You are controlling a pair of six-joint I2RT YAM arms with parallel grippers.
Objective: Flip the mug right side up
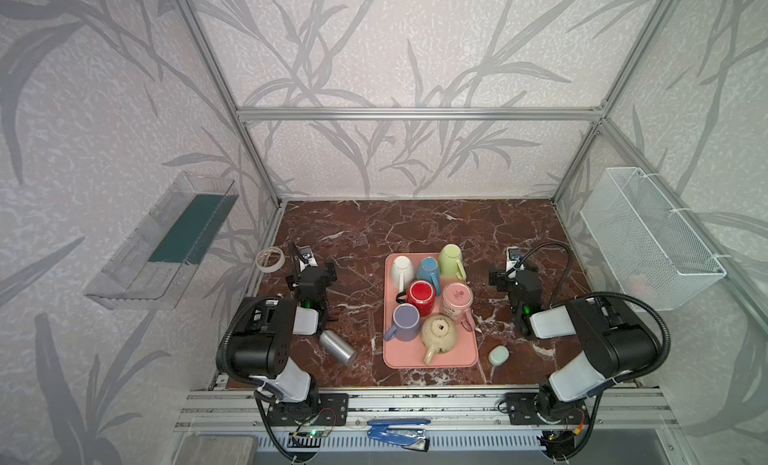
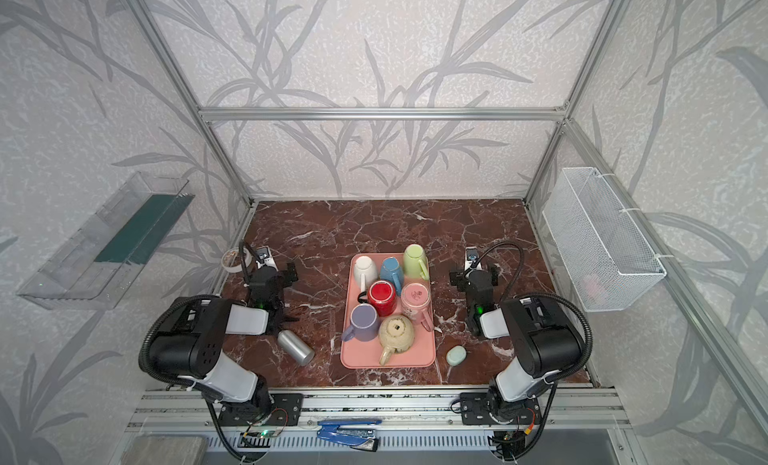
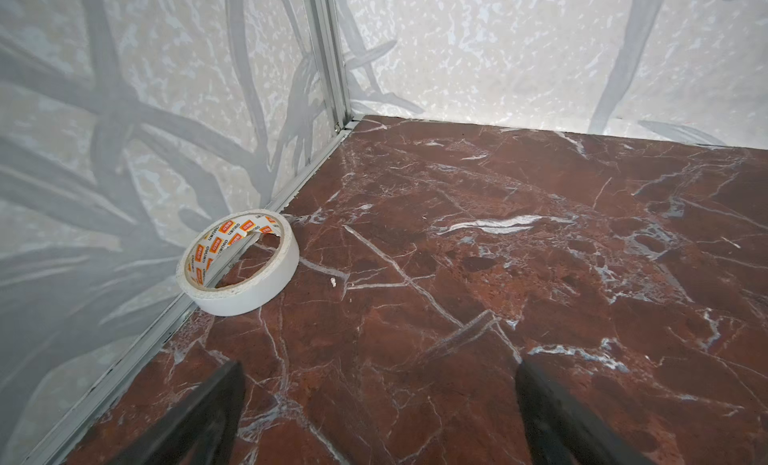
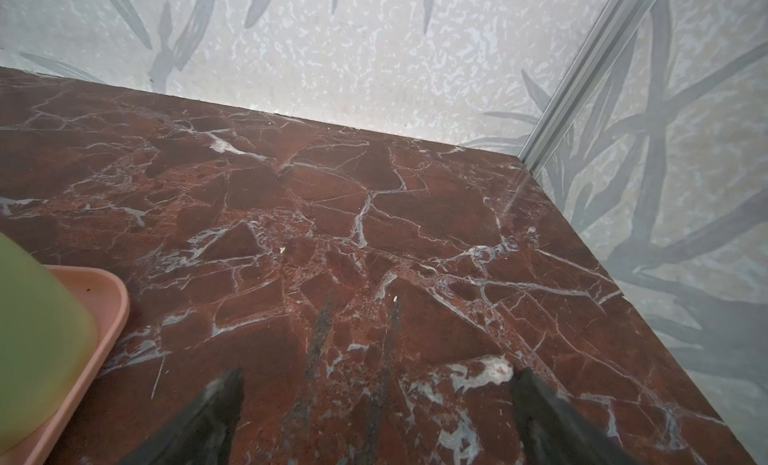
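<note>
- Mugs (image 1: 420, 294) crowd pink tray (image 1: 463, 352), apparently all bottom-up.
- Left fingers (image 3: 208, 417), right fingers (image 4: 552, 421) spread, empty, over bare table (image 3: 498, 234).
- Approach not begun; next likely calls for reaching one mug's wall.

Both top views: high in front, steeply down on the whole table (image 1: 415, 226), nearly identical. Wrist views: low, close, facing far corners, sharing tape (image 3: 237, 261) and tray (image 4: 106, 300) corner with them.
</note>
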